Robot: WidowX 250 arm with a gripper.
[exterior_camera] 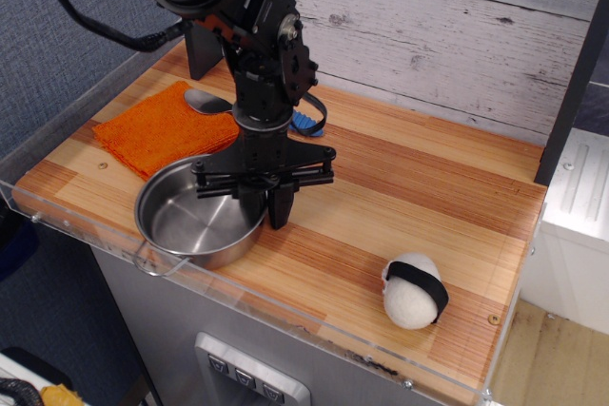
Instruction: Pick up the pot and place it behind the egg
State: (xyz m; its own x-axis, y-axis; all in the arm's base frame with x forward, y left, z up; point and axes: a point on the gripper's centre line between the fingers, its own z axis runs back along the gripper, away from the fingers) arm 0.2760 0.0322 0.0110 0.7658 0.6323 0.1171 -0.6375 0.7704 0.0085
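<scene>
My tool (269, 206) stands at the right-hand rim of the pot (195, 219), pointing straight down. The two fingers (278, 207) are drawn in narrow, with one on the inner side of the wall and one on the outer side, so the rim sits between them. They appear clamped on that wall, though the contact itself is hidden behind the fingers.

The pot lies at the front left of the counter (419, 187), close to the clear front edge. It is upright and open side up. One wire loop handle (152, 262) shows at its front left, reaching toward the counter's edge. I cannot tell whether the base rests flat on the wood or is slightly raised on my side.

The egg (414, 290) lies at the front right of the counter, well apart from both pot and tool. Its black band runs across its upper part.

Other items noted: an orange cloth (166, 126) lies flat behind the pot on the left, its near edge just beside the pot rim. A small blue object (304, 123) lies behind my wrist, partly hidden by it; I cannot tell what it is.
</scene>
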